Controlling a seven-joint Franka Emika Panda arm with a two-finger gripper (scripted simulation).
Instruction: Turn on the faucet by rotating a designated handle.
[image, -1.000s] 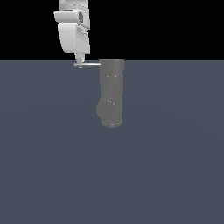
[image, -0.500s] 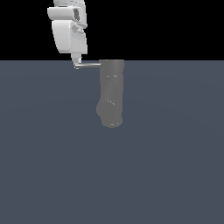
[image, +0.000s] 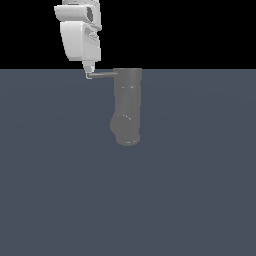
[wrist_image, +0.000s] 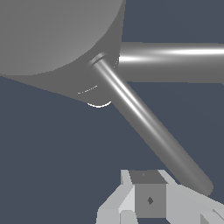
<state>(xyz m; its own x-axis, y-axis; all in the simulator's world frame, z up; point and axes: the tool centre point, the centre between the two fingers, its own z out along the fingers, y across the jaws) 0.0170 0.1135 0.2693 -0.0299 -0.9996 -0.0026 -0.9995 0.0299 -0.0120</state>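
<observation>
The matte grey jointed cylinder faucet (image: 127, 105) stands mid-scene, its thin straight grey rod handle (image: 104, 74) sticking out toward the exterior view's left. The white gripper (image: 89, 74) touches the rod's free end; its opening cannot be told, and it seems to hold nothing. Judged step: pushing the handle round; next, sustained sideways pressure.

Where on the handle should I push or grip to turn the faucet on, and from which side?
Take the handle at its free tip, farthest from the faucet, where leverage looks greatest. It is a thin straight rod sticking out to the exterior view's left from the cylinder's upper end. The gripper hangs right at that tip, so coming from above there and pressing sideways probably works best.
</observation>
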